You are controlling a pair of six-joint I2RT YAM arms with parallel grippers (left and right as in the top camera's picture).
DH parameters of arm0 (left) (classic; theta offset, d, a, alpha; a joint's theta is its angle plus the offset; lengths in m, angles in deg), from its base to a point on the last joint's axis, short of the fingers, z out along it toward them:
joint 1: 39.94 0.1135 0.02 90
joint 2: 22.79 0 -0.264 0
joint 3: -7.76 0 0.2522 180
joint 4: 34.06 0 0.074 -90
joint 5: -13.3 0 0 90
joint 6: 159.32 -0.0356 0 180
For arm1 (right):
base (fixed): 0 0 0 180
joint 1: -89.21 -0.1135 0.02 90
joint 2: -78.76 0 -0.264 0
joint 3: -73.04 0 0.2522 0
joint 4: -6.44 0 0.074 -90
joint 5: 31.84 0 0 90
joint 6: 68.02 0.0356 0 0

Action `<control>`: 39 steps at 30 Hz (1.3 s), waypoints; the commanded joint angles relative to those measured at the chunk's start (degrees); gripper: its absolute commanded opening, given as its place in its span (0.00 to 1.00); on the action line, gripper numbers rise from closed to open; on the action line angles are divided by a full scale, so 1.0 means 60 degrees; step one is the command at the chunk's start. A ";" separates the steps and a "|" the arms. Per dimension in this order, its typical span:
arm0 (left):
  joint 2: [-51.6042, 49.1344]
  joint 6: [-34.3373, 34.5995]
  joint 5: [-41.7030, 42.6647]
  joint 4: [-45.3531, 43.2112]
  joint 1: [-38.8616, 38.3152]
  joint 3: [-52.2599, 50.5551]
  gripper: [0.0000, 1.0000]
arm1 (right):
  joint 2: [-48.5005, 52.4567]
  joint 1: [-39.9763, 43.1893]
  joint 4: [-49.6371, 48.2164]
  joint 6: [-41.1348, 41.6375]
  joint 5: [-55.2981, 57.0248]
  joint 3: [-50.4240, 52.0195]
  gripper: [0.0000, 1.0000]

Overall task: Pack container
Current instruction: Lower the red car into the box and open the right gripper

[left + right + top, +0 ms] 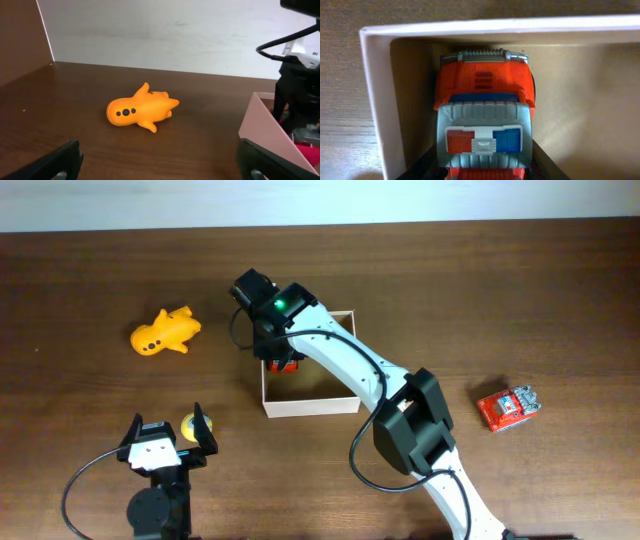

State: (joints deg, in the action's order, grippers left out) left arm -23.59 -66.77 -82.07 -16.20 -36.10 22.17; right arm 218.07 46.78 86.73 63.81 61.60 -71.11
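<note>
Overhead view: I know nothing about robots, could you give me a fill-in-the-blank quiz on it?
The right gripper holds a ____ toy truck inside the container.
The toy plane lying left of the container is ____.
The jaws of the left gripper stand wide ____.
Missing words: red; orange; open.

The orange toy (142, 111) bears three black dots; the container (372, 100) is white-walled, brown inside — the truck (483, 82) red, grey, blue.

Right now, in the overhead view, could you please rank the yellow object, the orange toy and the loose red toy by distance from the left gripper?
1. yellow object, beside the left gripper.
2. orange toy, ahead, table's left.
3. loose red toy, far right.
</note>
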 commanded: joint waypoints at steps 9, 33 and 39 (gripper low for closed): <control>0.0076 -0.0149 0.0073 0.0044 0.0058 -0.0018 0.99 | 0.0259 -0.0044 -0.0204 0.0076 0.0295 -0.0149 0.68; 0.0076 -0.0149 0.0073 0.0044 0.0058 -0.0018 0.99 | -0.0437 0.0441 0.1657 -0.0754 0.0845 -0.2550 0.75; 0.0076 -0.0149 0.0073 0.0044 0.0058 -0.0018 0.99 | -0.0448 0.1268 0.3978 -0.0754 0.1534 -0.3727 0.80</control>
State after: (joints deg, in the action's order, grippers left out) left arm -23.57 -66.77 -82.07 -16.20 -36.10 22.17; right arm 218.20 51.32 107.42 59.48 66.56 -90.41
